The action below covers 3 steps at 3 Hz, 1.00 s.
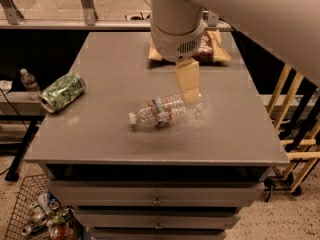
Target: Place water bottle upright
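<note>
Basket (31, 211) of wire sits on the floor off the counter's (110, 54) 7 o'clock corner, with odds and ends inside. Just above it in the view, past the counter's 9 o'clock edge, a small bottle (29, 82) with a white label stands upright on a lower ledge. On the grey counter itself, near that same edge, a green can (63, 91) lies on its side, its open end facing 8 o'clock.

The water bottle (167, 112) lies on its side a little toward 6 o'clock from the counter's middle, well apart from the can. Its white cap points to 9 o'clock, its base to 3 o'clock, and the red, white and blue label band sits nearer the cap.

The gripper (191, 97), tan below a broad white arm (177, 26), hangs over the bottle's base end and overlaps it. Whether it is spread or pinching the bottle cannot be told.

A snack bag (216, 45) lies at the counter's 1 o'clock, partly behind the arm. Wooden rails (292, 134) stand beyond the 3 o'clock edge.
</note>
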Tool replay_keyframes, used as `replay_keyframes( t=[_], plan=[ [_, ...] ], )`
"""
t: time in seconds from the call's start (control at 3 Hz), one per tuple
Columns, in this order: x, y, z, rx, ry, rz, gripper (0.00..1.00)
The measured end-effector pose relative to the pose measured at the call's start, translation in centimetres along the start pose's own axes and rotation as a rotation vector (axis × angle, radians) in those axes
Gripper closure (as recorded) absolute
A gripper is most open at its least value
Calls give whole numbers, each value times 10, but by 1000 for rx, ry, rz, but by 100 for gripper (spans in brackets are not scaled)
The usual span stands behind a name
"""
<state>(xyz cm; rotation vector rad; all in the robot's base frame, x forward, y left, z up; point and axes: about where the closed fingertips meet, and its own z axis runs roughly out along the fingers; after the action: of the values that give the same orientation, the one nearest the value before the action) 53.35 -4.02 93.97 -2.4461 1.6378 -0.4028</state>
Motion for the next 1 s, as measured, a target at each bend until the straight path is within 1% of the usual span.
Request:
replay_keyframes(
  t=[0.33, 0.67, 1.0],
  plan=[
    [-24, -17, 21, -47, -33, -71, 0],
    [-39, -16, 45, -116, -69, -97, 0],
    [-50, -10, 65, -173, -82, -91, 0]
  ],
)
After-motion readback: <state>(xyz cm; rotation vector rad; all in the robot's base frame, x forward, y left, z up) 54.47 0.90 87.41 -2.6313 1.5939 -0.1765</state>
